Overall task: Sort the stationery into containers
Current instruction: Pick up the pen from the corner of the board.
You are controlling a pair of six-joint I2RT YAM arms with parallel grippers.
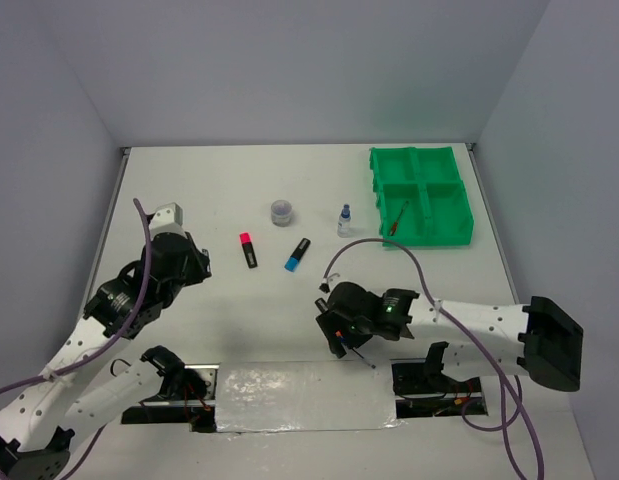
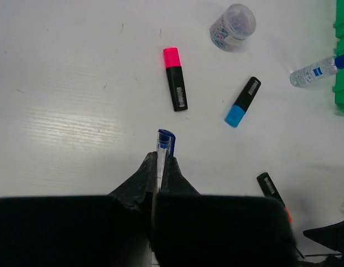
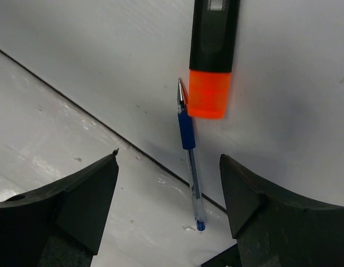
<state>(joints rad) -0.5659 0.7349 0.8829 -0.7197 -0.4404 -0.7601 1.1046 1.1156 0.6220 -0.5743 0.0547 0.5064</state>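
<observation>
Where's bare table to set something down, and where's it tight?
Free: the far strip of table behind tub and bottle, out to the left edge. The green tray has far compartments that look bare. Crowded: the middle, with pink highlighter and blue highlighter, and beneath the right claw, where orange highlighter lies beside the blue pen.

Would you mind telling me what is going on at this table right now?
Two robot arms are sorting stationery into a green tray, where one red pen already lies. The left gripper is shut on a blue-capped pen. The right gripper hangs open above a blue pen and an orange highlighter.
</observation>
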